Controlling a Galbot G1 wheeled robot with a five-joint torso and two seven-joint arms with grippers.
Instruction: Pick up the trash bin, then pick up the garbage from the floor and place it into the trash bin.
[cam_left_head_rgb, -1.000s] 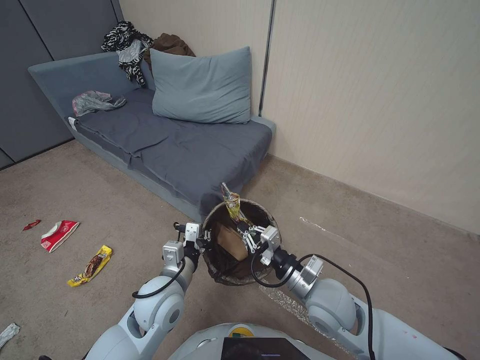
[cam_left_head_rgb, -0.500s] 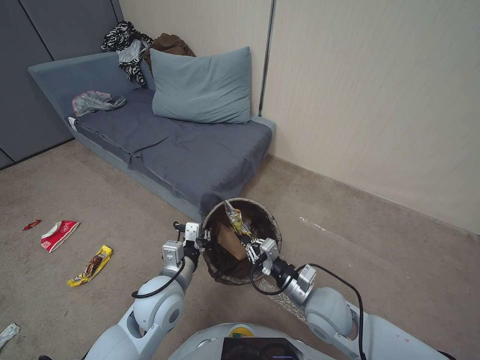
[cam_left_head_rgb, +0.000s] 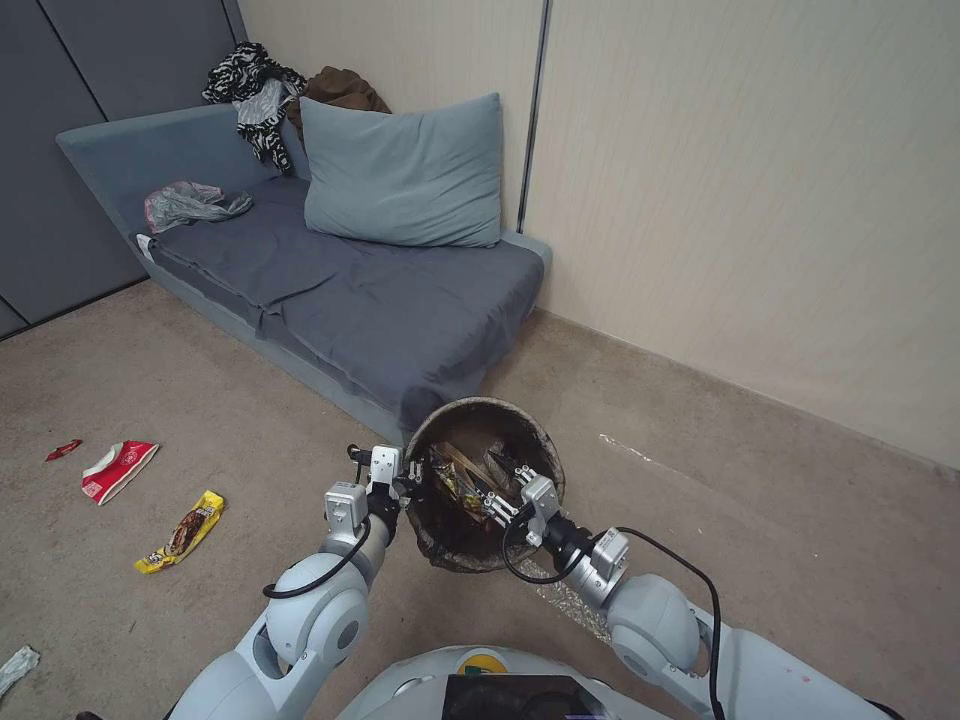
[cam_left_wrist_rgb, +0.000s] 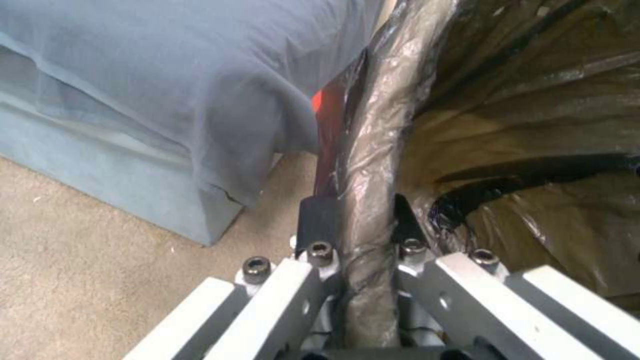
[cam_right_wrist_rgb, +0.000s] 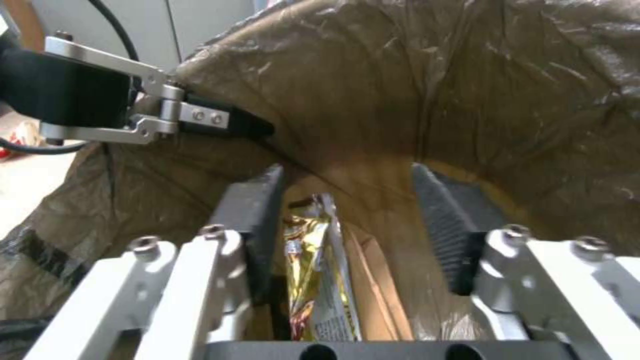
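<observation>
Trash bin (cam_left_head_rgb: 484, 410): one, held up just ahead of you, beside the sofa (cam_left_head_rgb: 330, 290).
Left gripper (cam_left_head_rgb: 408, 483): you had it clamped on the bin's bagged rim.
Right gripper (cam_left_head_rgb: 497, 500): over the bin mouth, jaws spread, empty.
Yellow wrapper in bin (cam_right_wrist_rgb: 313, 280): one, directly below those jaws, long axis along your reach.
Floor litter: yellow wrapper (cam_left_head_rgb: 182, 531), red-and-white wrapper (cam_left_head_rgb: 118, 468), red scrap (cam_left_head_rgb: 62, 449), white tissue (cam_left_head_rgb: 17, 667); all off to your left, so your left arm was nearer, though occupied.
</observation>
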